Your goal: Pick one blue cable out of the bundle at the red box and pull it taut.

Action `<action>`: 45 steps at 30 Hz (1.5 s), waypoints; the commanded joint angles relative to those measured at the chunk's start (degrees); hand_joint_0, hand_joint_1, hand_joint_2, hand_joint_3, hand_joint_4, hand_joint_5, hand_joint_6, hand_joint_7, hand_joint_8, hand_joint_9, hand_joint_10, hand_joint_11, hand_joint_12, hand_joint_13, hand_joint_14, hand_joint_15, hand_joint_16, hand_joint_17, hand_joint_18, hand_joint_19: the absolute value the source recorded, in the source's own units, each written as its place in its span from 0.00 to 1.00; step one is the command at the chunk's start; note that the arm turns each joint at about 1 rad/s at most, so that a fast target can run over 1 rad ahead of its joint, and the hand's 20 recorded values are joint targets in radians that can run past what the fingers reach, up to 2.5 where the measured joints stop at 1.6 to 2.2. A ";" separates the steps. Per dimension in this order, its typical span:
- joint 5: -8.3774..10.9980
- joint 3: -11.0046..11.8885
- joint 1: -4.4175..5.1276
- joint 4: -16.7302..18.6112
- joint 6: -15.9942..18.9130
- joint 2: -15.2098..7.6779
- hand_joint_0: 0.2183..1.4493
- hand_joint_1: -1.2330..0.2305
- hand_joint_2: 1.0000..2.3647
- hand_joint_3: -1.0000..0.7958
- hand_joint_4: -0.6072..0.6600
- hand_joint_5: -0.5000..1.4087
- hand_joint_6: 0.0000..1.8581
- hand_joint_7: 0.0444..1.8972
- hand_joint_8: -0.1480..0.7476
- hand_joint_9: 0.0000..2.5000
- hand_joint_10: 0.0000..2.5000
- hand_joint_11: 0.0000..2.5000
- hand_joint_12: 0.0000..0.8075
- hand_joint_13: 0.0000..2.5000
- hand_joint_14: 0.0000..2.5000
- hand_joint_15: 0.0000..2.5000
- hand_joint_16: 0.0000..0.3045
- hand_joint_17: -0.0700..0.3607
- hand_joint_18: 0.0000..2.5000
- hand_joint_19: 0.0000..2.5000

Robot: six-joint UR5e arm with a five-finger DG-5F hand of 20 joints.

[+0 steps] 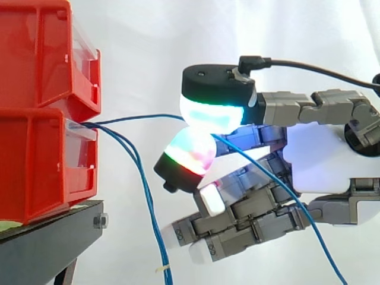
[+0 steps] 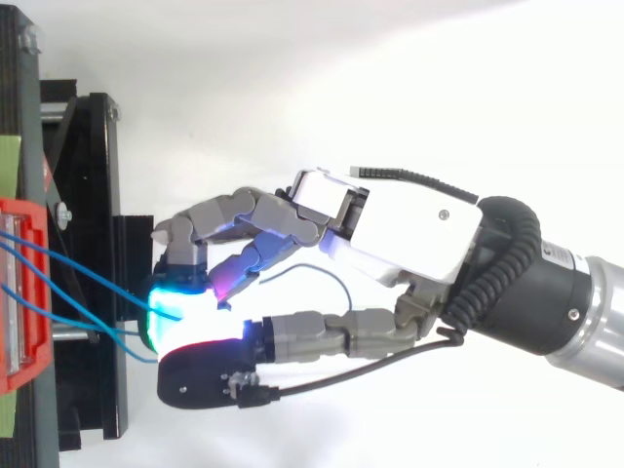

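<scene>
Cable (image 1: 139,117): in the side view, one blue strand leaves the slot between the two stacked halves of the box (image 1: 35,160) and runs almost level to the hand (image 1: 320,157), well apart from the stand (image 1: 53,237). Two glowing pads (image 1: 211,113) pinch it, one above and one below; the other fingers curl loosely under the palm and hold nothing. Past the pinch, the strand falls away down to the right. The other cables (image 1: 148,202) droop from the same slot and hang free of the hand. The span from box to pads looks nearly straight, with a slight bow, so you should judge the pull as close to done but not finished. In the top view, the cable (image 2: 97,285) crosses from the box (image 2: 34,219) to the pads, and the hand (image 2: 409,229) reaches in from the right. Draw the hand straight away from the box, along the line of the strand. Hold the pinch firm so the strand does not slide between the pads. Stop once the bow is gone; pulling harder risks dragging the box or disturbing the loose cables.
</scene>
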 commanded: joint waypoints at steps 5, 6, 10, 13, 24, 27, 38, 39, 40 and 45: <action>0.00 -0.01 -0.36 -2.76 0.10 0.53 0.32 0.28 0.02 0.59 0.40 0.19 0.47 0.71 0.53 0.34 0.01 0.34 0.52 0.15 0.00 0.04 0.19 0.47 0.15 0.07; 0.00 -0.01 -0.36 -2.93 -0.08 0.79 0.32 0.28 0.02 0.59 0.40 0.19 0.47 0.71 0.53 0.34 0.01 0.34 0.52 0.15 0.00 0.05 0.19 0.47 0.15 0.07; 0.00 0.08 -0.45 -3.81 -0.08 1.32 0.32 0.28 0.02 0.59 0.40 0.19 0.47 0.71 0.53 0.34 0.01 0.34 0.52 0.15 0.00 0.05 0.19 0.46 0.15 0.07; 0.00 -0.01 -0.63 -4.69 -0.25 1.85 0.33 0.28 0.02 0.59 0.40 0.19 0.47 0.70 0.53 0.34 0.01 0.34 0.52 0.15 0.00 0.05 0.19 0.46 0.15 0.07; 0.00 -0.01 -0.71 -7.94 -0.78 3.34 0.34 0.28 0.02 0.53 0.44 0.17 0.48 0.65 0.52 0.31 0.01 0.35 0.50 0.12 0.00 0.04 0.19 0.46 0.12 0.05; 0.00 -0.01 -0.80 -7.94 -0.78 3.34 0.35 0.27 0.02 0.51 0.43 0.17 0.48 0.63 0.52 0.30 0.01 0.36 0.50 0.12 0.00 0.04 0.19 0.46 0.11 0.05; 0.00 -0.01 -1.15 -9.00 -0.60 3.34 0.41 0.23 0.01 0.42 0.43 0.16 0.49 0.61 0.51 0.28 0.01 0.34 0.50 0.10 0.00 0.01 0.19 0.46 0.11 0.02; -0.09 -0.01 -1.15 -9.09 -0.60 3.34 0.41 0.23 0.01 0.41 0.43 0.16 0.49 0.61 0.51 0.28 0.01 0.34 0.50 0.10 0.00 0.01 0.19 0.46 0.11 0.02; -0.09 -0.01 -1.24 -9.09 -0.51 3.34 0.41 0.23 0.01 0.40 0.43 0.16 0.49 0.61 0.51 0.28 0.01 0.34 0.49 0.10 0.00 0.01 0.19 0.47 0.11 0.02; -0.17 -0.01 -1.42 -9.17 -0.51 3.34 0.42 0.23 0.00 0.29 0.49 0.15 0.49 0.57 0.51 0.28 0.01 0.34 0.49 0.10 0.00 0.01 0.19 0.47 0.11 0.01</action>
